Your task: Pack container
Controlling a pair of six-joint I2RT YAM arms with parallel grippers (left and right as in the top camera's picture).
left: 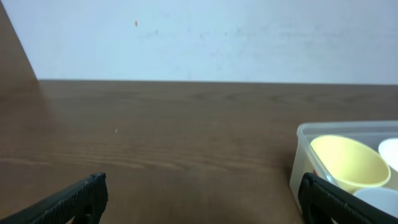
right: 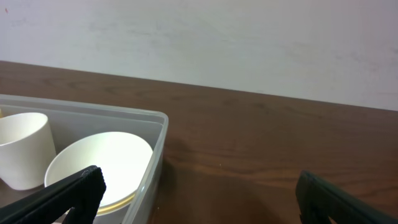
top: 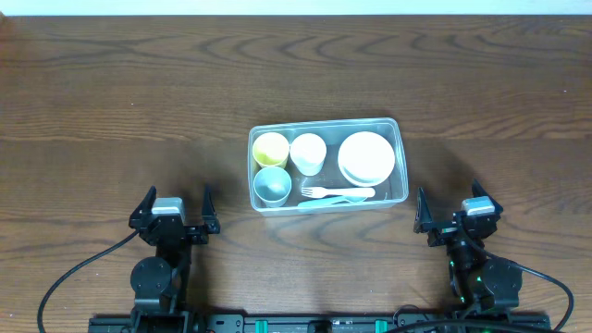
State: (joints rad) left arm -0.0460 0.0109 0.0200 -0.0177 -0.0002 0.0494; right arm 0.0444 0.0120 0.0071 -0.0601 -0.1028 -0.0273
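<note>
One container (top: 400,139); three cups (top: 271,148) (top: 308,153) (top: 272,185); one bowl (top: 366,157) visible; one fork (top: 338,192); two tools (top: 178,194) (top: 449,192)

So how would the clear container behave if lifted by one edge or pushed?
The container looks thin-walled, so it would probably flex if lifted by one edge. The white bowls fill its right end, so it may sag that way. On the smooth wooden table it would likely slide when pushed, not tip.
</note>
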